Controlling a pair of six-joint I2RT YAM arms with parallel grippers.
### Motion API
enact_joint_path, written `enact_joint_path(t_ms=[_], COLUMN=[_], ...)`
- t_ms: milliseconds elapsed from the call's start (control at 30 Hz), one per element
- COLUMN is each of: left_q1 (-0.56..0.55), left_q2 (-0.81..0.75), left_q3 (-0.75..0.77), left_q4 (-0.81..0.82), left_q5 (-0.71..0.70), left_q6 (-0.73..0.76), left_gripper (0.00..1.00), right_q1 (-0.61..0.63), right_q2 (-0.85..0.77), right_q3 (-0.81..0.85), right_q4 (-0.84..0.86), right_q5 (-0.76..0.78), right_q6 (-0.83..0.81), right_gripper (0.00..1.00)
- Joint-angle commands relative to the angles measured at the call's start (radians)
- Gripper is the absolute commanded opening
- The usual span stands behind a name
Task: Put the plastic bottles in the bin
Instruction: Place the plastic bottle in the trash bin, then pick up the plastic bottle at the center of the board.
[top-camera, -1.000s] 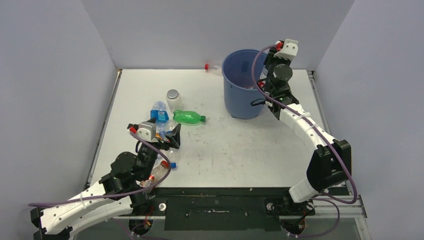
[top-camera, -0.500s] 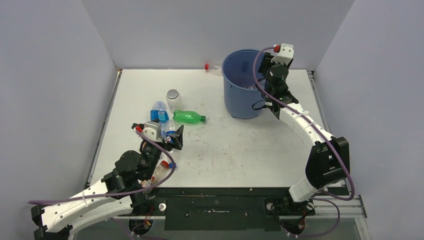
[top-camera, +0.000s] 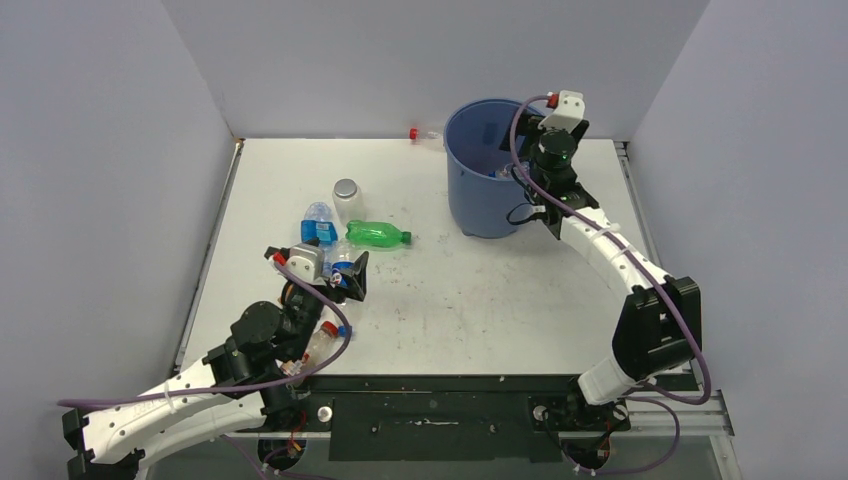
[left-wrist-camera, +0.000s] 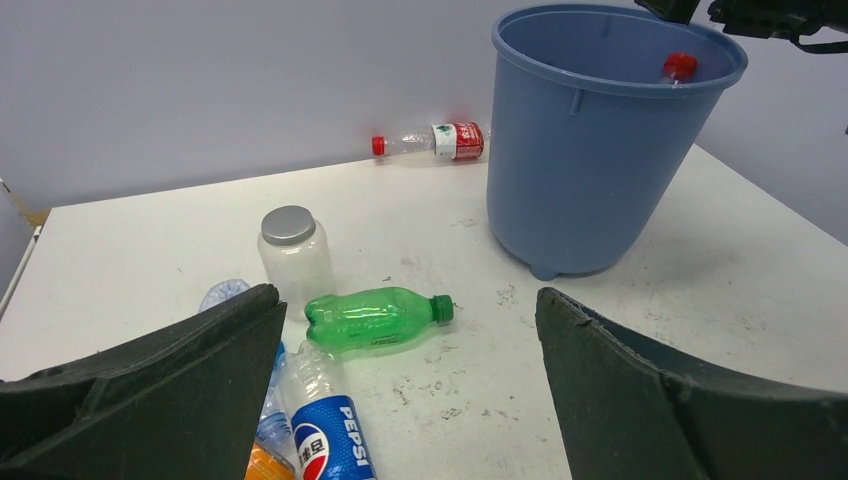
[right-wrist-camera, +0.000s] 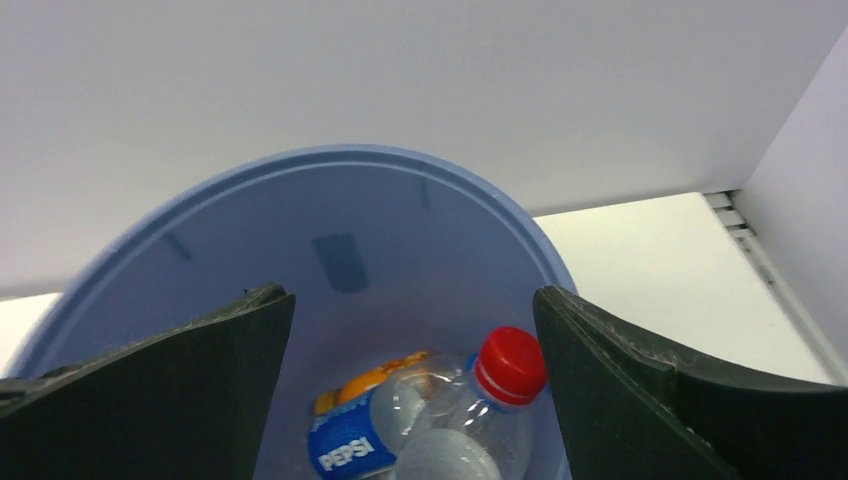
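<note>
Plastic bottles (top-camera: 320, 224) lie clustered on the bench (top-camera: 480, 300), left side, just ahead of the left claw (left-wrist-camera: 408, 292), which is wide and empty. The green bottle (left-wrist-camera: 375, 320) lies finger-to-finger, cap toward the bin (top-camera: 470, 200); a wrist turn appears necessary. The right claw (right-wrist-camera: 412, 292) hangs wide and empty over the bin.

There's the bin (top-camera: 487, 180), back right on the worktop (top-camera: 450, 310), bottles (right-wrist-camera: 440, 410) inside. One bottle (left-wrist-camera: 430, 142) lies by the back wall, just left of it. Jar (top-camera: 346, 195) mid-left, cluster (top-camera: 320, 228) lying just before it.
</note>
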Motion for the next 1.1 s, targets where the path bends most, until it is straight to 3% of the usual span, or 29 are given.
enact_joint_path(t_ms=[0,200,367,533,733,867,967,1067], left_q1=[-0.009,-0.013,-0.018,-0.022,-0.041,-0.057,-0.054,0.002], left_q2=[0.004,0.007,0.015,0.031,0.082,0.127,0.168,0.222], left_q3=[0.049,0.044,0.04,0.037,0.063,0.077,0.147,0.2], left_q4=[0.013,0.015,0.022,0.036,-0.009,-0.031,-0.224,-0.454], left_q5=[0.008,-0.004,-0.041,-0.091,-0.156,-0.259,-0.28,-0.171], left_q6=[0.012,0.03,0.051,0.06,0.115,0.157,0.007,-0.208], left_gripper=[0.96,0.96,0.96,0.96,0.96,0.96,0.96,0.96], right_q1=[0.005,0.03,0.047,0.046,0.051,0.077,0.14,0.224], right_q2=[-0.126,-0.265,-0.421,-0.585,-0.737,-0.823,-0.847,-0.838], right_q3=[0.067,0.053,-0.058,-0.22,-0.455,-0.678,-0.805,-0.887], right_q4=[0.002,-0.022,-0.002,0.011,0.065,0.162,0.193,0.184], right_q5=[-0.078,-0.236,-0.341,-0.427,-0.736,-0.826,-0.797,-0.732], right_q6=[0.075,0.181,0.289,0.434,0.408,0.482,0.5,0.477], right_gripper=[0.9,0.89,0.89,0.9,0.9,0.9,0.9,0.89])
